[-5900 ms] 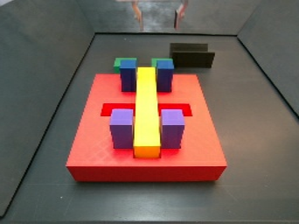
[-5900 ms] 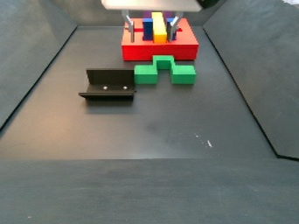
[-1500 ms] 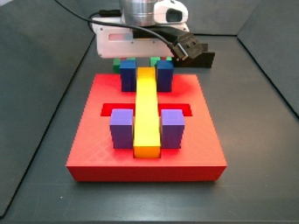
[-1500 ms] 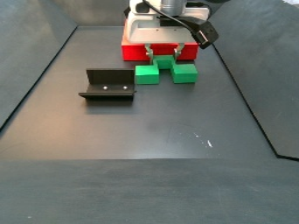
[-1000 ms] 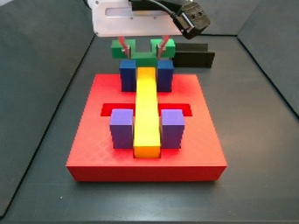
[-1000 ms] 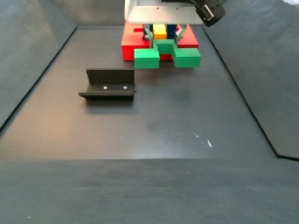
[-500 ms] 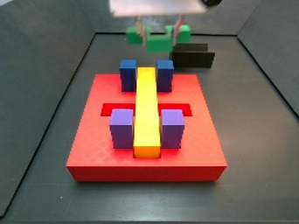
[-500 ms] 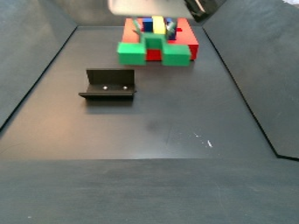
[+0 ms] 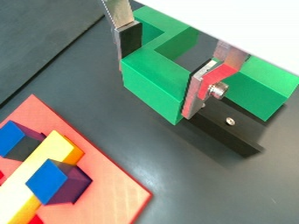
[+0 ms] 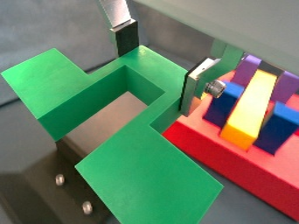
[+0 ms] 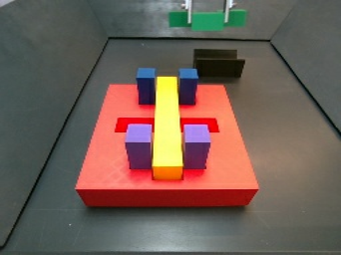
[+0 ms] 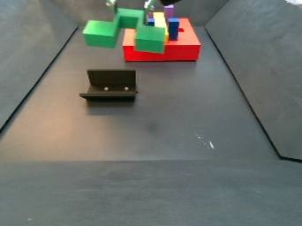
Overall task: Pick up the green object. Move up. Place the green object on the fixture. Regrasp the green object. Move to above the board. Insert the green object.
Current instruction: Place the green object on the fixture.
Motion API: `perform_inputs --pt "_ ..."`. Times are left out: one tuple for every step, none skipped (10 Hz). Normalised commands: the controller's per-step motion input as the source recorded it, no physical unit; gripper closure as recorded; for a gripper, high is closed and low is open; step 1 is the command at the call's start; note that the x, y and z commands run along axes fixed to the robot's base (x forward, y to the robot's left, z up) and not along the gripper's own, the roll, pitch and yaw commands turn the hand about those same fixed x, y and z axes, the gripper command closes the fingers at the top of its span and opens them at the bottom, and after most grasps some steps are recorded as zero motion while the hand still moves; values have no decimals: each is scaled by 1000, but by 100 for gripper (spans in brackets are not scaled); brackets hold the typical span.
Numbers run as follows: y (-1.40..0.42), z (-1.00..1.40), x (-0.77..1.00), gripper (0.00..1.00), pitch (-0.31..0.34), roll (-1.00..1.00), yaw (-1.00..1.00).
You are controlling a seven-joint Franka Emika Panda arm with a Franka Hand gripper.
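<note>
The gripper is carrying the green object, clamped by its centre cube, high above the fixture; lowering it onto that bracket seems next.

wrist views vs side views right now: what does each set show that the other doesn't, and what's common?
Only the wrist views: a close look at the gripper's silver fingers with dark pads clamped on the centre cube of the green object; the gripper straddles it.

Only the side views: the whole board with its cross slot, the full yellow bar, and the green object hanging clear of the floor.

Both: the green object, the fixture, part of the board with its blue and purple blocks.
</note>
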Motion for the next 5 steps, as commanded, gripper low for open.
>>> perform_inputs --pt "166 249 911 100 0 -629 -280" --pt "320 66 826 100 131 -626 -66" --pt "334 0 840 100 237 -591 0" --pt "303 -31 823 100 249 -611 0" --pt "246 -111 766 100 266 -680 0"
